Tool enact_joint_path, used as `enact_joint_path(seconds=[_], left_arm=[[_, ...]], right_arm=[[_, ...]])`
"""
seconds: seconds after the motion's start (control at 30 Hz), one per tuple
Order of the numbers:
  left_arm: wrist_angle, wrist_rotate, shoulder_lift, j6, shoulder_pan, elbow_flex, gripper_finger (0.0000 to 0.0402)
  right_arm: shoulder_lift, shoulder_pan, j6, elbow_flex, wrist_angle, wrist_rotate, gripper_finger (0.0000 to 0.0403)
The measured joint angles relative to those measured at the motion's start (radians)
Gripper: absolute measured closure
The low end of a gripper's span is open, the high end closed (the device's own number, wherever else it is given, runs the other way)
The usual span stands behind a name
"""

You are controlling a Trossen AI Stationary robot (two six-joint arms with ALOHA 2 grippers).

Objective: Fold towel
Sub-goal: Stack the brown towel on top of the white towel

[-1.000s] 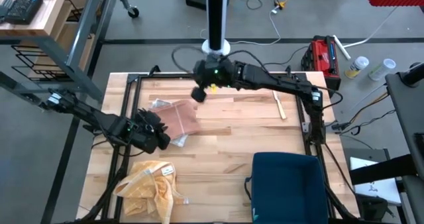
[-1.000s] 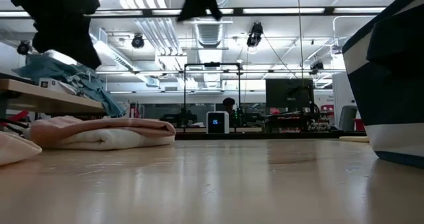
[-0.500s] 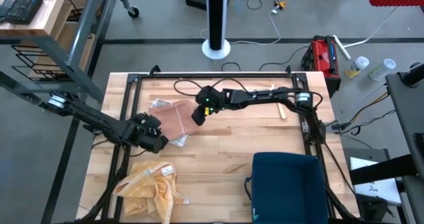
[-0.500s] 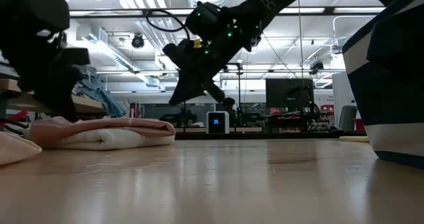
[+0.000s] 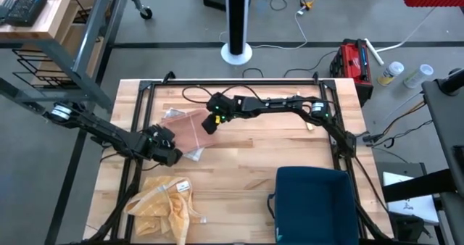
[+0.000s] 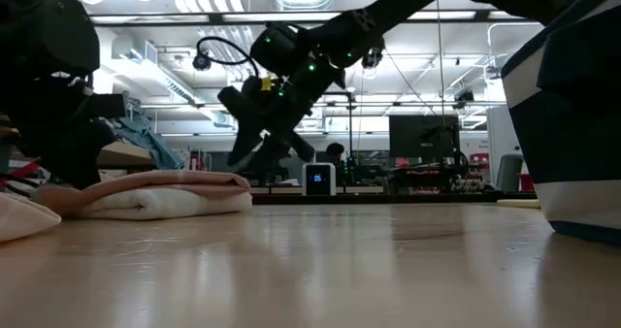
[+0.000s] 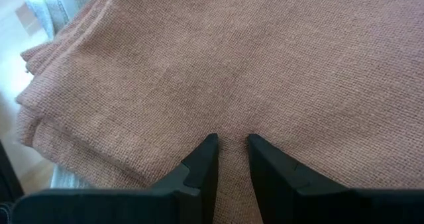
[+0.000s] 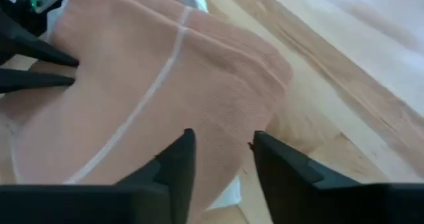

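Pink folded towel (image 5: 190, 131) lying flat, left gripper (image 7: 230, 159) fingers narrowly apart, right gripper (image 8: 222, 159) parted above it

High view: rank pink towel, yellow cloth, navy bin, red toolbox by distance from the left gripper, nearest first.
From the left gripper:
1. Pink towel: right at the gripper, toward the table's far-left part.
2. Yellow cloth: crumpled at the near-left edge.
3. Navy bin: near-right corner of the table.
4. Red toolbox: on the floor past the far-right corner.
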Motion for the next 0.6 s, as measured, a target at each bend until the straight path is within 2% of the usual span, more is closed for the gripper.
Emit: enact_joint_path(seconds=[0.1,0.23,0.43,0.53,0.6], left_arm=[[0.000,0.000,0.000,0.007,0.001,0.000,0.0326],[0.002,0.001,0.001,0.007,0.001,-0.001,0.0326],[0.001,0.000,0.001,0.008,0.001,-0.002,0.0326],[0.001,-0.001,0.002,0.009,0.001,-0.003,0.0326],[0.002,-0.001,0.002,0.009,0.001,-0.003,0.0326]], right_arm=[[0.021,-0.001,-0.048,0.054,-0.017,0.028,0.0214],[0.086,-0.023,-0.043,0.136,-0.135,0.036,0.0174],[0.187,-0.026,-0.038,0.243,-0.173,-0.097,0.0138],[0.224,-0.030,-0.020,0.262,-0.176,-0.184,0.0133],[0.227,-0.029,-0.012,0.264,-0.154,-0.201,0.0136]])
